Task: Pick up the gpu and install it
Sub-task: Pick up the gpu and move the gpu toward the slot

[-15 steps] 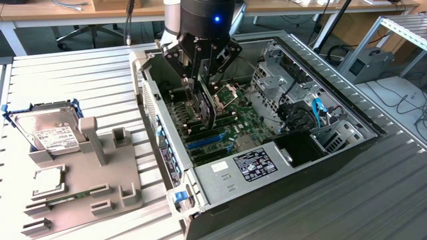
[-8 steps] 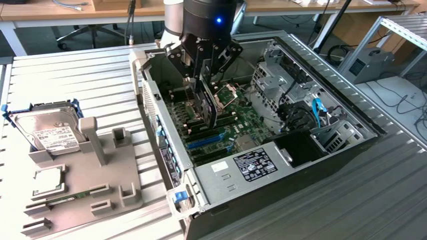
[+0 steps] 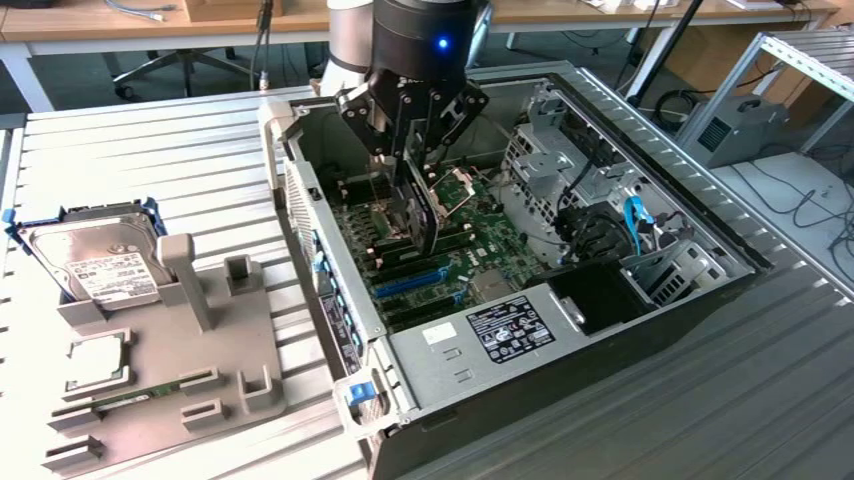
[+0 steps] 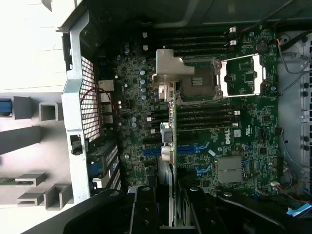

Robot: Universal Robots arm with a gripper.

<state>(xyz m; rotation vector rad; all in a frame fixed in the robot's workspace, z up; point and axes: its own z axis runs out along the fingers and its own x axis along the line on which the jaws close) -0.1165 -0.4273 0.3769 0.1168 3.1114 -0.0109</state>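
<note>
1. The gripper (image 3: 415, 150) is clamped on the gpu (image 3: 426, 205), which it holds on edge inside the open case (image 3: 667, 170), over the motherboard (image 3: 501, 250).
2. In the wrist view the card runs edge-on, its silver bracket (image 4: 168, 70) at the far end and the blue slots (image 4: 195, 148) beneath. Whether it touches one cannot be told.
3. Seating it well likely calls for three things: the card's edge parallel to its slot, the bracket toward the case's rear wall, and a straight, even push without tilt.
</note>
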